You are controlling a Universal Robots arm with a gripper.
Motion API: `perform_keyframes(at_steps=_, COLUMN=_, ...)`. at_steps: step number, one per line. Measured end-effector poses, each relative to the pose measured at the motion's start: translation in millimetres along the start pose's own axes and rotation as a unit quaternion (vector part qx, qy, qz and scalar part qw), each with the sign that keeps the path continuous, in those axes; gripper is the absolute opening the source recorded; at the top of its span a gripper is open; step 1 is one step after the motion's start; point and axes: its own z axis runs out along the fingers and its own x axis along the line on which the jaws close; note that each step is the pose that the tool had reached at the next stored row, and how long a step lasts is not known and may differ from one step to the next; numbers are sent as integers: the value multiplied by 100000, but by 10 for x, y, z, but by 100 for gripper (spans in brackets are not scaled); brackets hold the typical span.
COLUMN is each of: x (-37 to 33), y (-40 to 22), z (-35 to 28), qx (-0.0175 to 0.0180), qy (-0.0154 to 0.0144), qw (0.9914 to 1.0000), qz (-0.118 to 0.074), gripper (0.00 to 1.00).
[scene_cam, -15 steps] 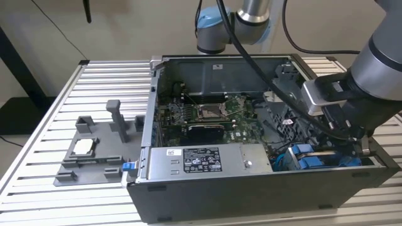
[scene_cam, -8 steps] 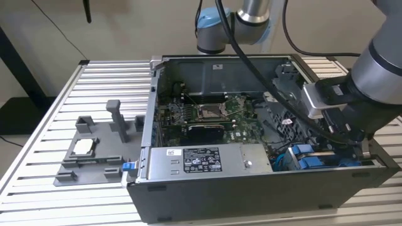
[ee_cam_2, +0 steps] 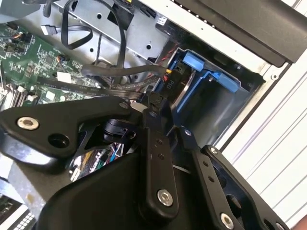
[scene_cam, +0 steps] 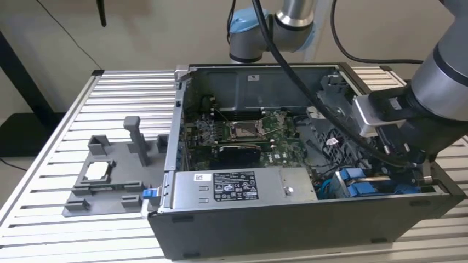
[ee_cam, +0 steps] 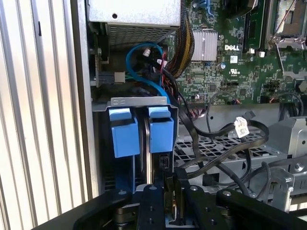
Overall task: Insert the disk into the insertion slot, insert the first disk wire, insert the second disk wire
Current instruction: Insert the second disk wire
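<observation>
first wrist view has the gripper (ee_cam: 169, 199) pinched narrow on a black wire connector (ee_cam: 168, 184), sitting right at the disk (ee_cam: 162, 143) end, lined up along its length.

A plain beige wall (scene_cam: 146, 33) stands behind a slatted aluminium table (scene_cam: 124, 93). A black stand leg (scene_cam: 22, 82) rises at the exterior view's left.

Arm (scene_cam: 439, 76) bent down w/ wrist low, gripper (ee_cam: 169, 191) fingers pinched nearly together on a connector.
</observation>
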Motion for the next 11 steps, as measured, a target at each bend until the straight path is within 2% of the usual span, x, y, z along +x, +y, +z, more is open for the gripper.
perform_keyframes(at_steps=8, x=36, y=-2, z=-6, qx=-54, qy=56, qw=99999, qz=482, gripper=24)
perform_keyframes(at_steps=10, x=41, y=-3, z=-7, qx=-2, qy=118, qw=99997, qz=780, gripper=16)
perform_keyframes(at_steps=11, x=42, y=-3, z=-4, qx=35, qy=146, qw=99995, qz=944, gripper=16)
